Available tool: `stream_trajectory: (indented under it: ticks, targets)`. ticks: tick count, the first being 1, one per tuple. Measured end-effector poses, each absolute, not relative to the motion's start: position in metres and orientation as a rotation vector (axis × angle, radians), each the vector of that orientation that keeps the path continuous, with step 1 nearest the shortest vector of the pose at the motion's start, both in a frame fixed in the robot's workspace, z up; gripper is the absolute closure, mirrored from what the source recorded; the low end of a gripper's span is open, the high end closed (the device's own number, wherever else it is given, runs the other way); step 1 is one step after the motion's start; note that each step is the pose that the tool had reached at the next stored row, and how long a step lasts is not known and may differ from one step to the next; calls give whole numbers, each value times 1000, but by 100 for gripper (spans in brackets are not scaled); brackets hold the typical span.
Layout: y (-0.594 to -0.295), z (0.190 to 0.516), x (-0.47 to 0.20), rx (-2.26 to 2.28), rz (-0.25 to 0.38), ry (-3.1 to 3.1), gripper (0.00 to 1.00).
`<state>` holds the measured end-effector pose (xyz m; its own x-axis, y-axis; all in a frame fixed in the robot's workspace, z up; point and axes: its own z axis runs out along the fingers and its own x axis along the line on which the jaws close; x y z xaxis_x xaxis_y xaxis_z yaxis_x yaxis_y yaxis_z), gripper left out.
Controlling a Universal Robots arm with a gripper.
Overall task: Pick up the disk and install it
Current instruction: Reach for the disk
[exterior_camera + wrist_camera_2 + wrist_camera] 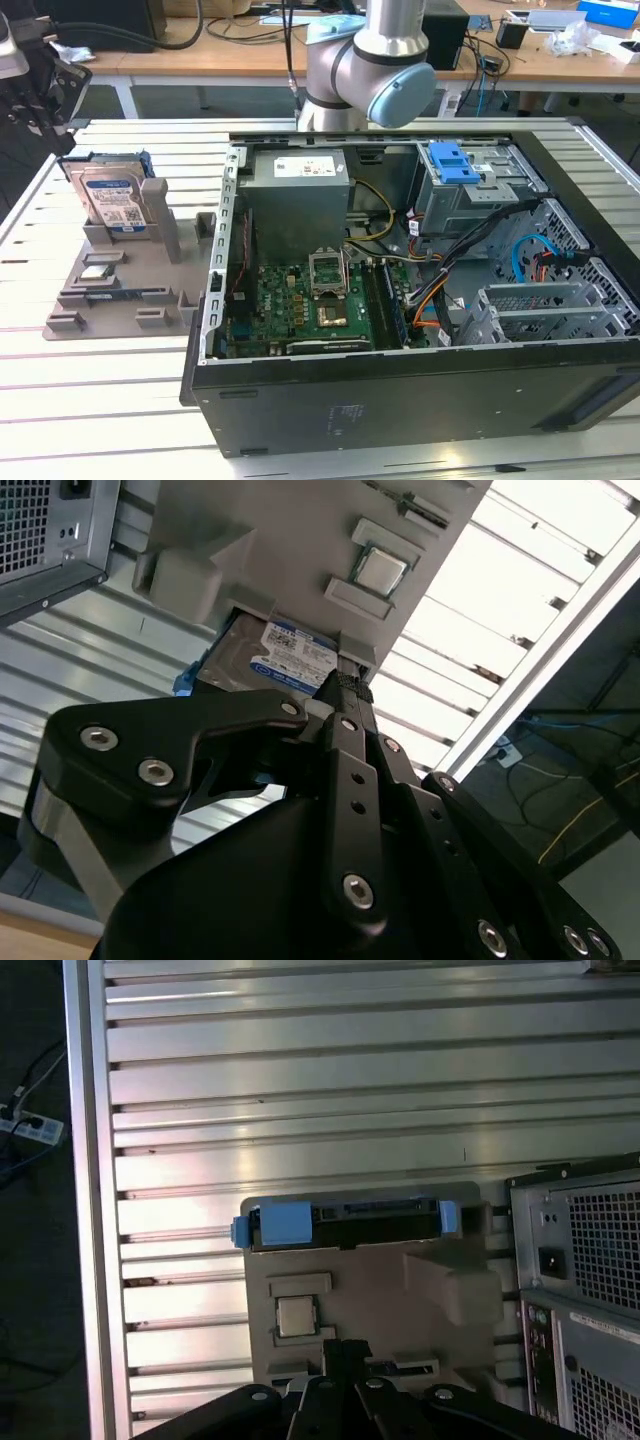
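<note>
Slatted table [100,400] with disk [112,200], desks [560,68] behind

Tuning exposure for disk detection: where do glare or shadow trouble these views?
Exterior view: even light, the disk plainly lit, no glare on it. Second wrist view: the table slats blow out white, the disk sits darker. First wrist view: bright glare bands along the table slats; the disk's edge looks dark.
</note>
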<state>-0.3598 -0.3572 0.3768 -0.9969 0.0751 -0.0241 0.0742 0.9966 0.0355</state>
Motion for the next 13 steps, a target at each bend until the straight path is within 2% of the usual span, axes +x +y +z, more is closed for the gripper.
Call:
stream_trajectory:
  ticks: [13]
  targets:
    - [-347,372,-370,116,52,3114,89]
